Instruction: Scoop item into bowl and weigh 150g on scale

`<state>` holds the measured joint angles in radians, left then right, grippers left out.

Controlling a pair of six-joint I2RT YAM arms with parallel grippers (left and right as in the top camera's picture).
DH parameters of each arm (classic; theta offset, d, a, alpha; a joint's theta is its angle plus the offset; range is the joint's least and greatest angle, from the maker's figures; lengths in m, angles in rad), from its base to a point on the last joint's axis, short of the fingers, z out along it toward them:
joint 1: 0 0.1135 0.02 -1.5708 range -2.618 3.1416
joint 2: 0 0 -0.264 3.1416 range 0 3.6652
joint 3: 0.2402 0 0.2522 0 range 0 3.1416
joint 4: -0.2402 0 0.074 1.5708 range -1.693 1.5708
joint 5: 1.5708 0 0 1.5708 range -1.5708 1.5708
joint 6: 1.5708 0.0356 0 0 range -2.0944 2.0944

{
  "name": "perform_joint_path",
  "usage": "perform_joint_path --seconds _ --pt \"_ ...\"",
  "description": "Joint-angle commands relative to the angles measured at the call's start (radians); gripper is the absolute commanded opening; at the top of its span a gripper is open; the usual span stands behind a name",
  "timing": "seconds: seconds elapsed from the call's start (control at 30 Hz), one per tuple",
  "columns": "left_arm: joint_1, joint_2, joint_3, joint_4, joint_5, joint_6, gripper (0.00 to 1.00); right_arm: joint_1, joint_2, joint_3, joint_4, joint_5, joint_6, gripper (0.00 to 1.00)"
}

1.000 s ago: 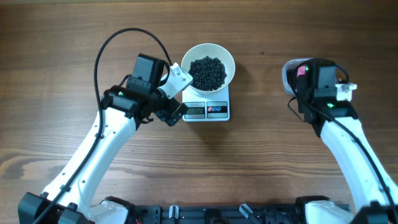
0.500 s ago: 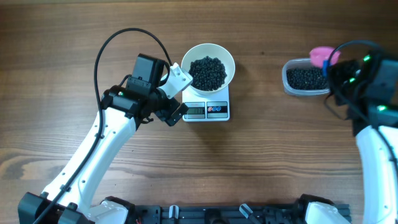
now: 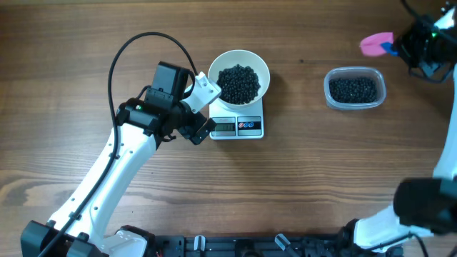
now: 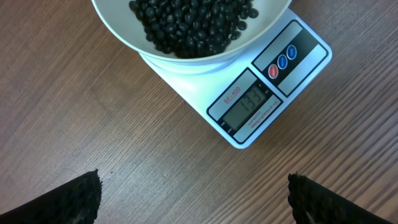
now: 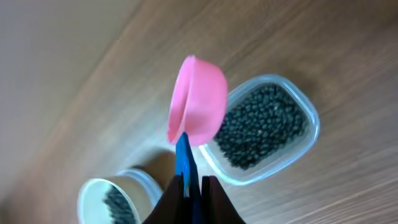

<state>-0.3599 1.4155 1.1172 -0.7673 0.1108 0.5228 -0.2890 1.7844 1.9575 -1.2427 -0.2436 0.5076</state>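
Clamping the pink scoop by its blue handle, the right gripper is hanging past the tub; the left gripper is gaping beside the scale bearing the bowl of beads, so a heaped next load is probably risking overshoot

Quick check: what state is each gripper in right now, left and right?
Left gripper: open, holding nothing.
Right gripper: shut on the blue handle of the pink scoop.
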Motion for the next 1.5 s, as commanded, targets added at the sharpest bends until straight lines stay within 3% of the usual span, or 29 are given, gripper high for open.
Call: perform_joint_path --seconds 0.0,0.27,0.5,0.93,1.47 --pt "0.005 -0.008 -0.003 -0.001 0.016 0.02 1.0 -0.004 0.062 0.049 -0.043 0.01 -0.198 0.04" --pt "0.005 -0.008 -0.004 -0.001 0.016 0.02 1.0 0.016 0.112 0.047 -0.126 0.099 -0.446 0.05" --pt "0.005 -0.008 -0.003 -0.001 0.016 0.02 1.0 0.087 0.159 0.046 -0.109 0.188 -0.566 0.05" --pt "0.005 -0.008 -0.004 -0.001 0.016 0.02 1.0 0.131 0.217 0.046 -0.108 0.447 -0.595 0.04" --pt "0.005 -0.008 -0.004 -0.001 0.016 0.02 1.0 0.291 0.334 0.029 -0.172 0.471 -0.774 0.04"
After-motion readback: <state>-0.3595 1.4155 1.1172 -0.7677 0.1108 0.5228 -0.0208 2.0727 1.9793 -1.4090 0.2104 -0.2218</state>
